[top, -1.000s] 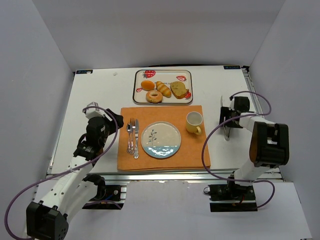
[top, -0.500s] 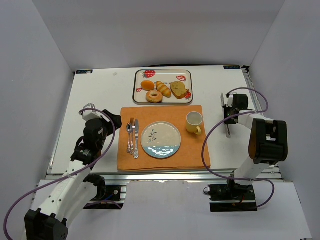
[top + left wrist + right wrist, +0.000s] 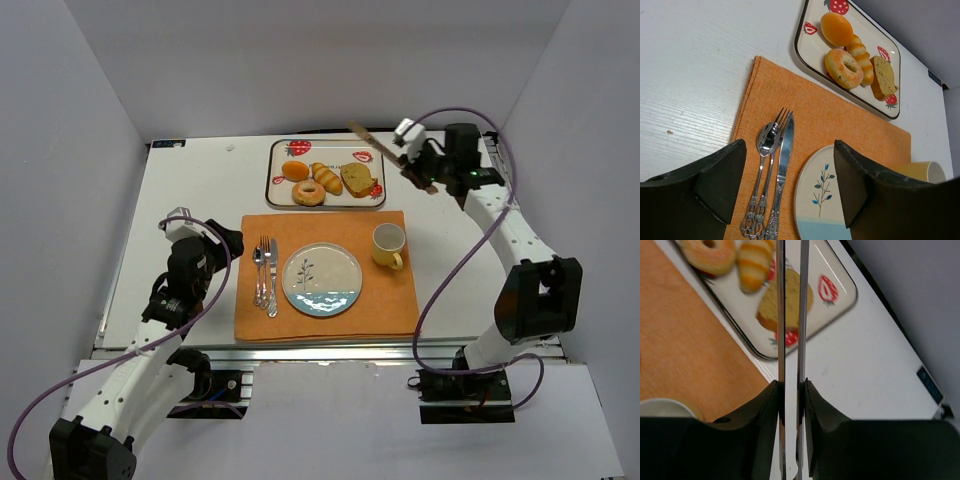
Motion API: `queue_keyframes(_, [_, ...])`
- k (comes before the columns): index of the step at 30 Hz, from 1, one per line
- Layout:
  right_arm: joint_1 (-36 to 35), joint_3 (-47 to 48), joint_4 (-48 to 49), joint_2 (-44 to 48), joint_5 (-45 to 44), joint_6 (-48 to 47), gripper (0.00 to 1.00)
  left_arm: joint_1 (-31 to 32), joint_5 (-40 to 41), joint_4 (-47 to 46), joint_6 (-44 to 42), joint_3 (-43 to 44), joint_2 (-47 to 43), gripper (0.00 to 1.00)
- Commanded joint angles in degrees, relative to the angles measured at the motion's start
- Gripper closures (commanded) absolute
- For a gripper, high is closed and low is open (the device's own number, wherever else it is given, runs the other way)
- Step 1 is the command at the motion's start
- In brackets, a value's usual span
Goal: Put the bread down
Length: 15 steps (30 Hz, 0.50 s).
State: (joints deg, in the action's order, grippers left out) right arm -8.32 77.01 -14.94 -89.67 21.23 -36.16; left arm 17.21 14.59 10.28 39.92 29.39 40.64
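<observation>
Bagel (image 3: 308, 192) on tray (image 3: 330, 150), tongs (image 3: 803, 290) in right gripper (image 3: 791, 390)

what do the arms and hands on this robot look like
The left arm and right arm are white links with black joint housings, each trailed by a looping purple cable. The left hand and right hand have black, wedge-shaped fingers.
</observation>
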Motion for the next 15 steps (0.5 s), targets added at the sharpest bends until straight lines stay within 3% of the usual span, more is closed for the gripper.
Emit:
queue_keyframes(1, [-5.56,4.79,-5.45,-3.66,1.54,-9.88,0.70,-0.16,0.44,0.17,-0.11,0.94,-0.91,0.20])
queue_keyframes(15, [-18.93,29.85,-8.79,-23.78,-7.70,-12.26,0.62,-0.16,2.81,3.34,0.95,0.23,-5.30,0.20])
